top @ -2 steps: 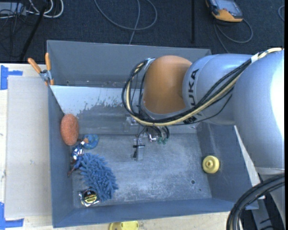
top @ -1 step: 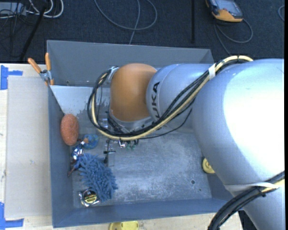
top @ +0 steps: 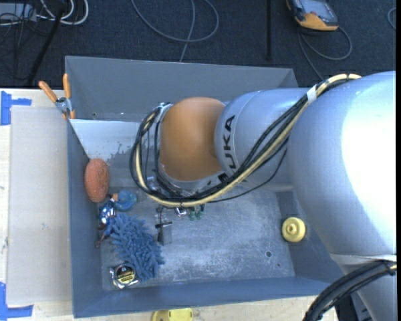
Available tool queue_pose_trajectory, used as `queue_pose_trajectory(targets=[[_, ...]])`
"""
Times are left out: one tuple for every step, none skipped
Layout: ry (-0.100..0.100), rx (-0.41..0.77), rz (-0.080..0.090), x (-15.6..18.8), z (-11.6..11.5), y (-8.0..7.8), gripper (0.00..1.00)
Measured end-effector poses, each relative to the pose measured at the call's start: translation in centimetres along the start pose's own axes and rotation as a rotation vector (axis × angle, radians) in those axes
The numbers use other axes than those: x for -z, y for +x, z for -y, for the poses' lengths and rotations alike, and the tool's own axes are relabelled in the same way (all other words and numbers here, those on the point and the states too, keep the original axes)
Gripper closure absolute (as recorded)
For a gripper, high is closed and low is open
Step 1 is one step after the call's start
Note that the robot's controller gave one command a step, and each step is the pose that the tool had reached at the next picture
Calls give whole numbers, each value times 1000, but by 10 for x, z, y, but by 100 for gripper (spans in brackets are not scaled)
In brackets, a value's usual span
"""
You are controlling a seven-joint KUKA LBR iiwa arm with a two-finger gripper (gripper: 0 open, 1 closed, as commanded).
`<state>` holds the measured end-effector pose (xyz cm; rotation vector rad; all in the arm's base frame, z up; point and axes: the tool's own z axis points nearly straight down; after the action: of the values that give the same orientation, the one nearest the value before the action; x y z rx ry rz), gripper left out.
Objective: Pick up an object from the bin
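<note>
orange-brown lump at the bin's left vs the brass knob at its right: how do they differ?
The orange-brown lump is matte and oval; the brass knob is shiny and round. The lump is the larger. The lump lies by the left wall of the bin; the knob sits alone towards the right. Both are rounded.

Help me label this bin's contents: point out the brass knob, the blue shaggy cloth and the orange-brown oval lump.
brass knob (top: 293, 229): camera view, middle of its round top.
blue shaggy cloth (top: 135, 245): camera view, centre of its fringed surface.
orange-brown oval lump (top: 97, 179): camera view, middle of its body.
</note>
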<state>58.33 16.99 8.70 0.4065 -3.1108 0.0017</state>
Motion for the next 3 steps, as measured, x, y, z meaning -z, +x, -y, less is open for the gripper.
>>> queue_pose_trajectory(targets=[[10,174,12,-7,-35,-34,0],[9,365,10,-13,-65,-39,100],[9,365,10,-13,-65,-39,100]])
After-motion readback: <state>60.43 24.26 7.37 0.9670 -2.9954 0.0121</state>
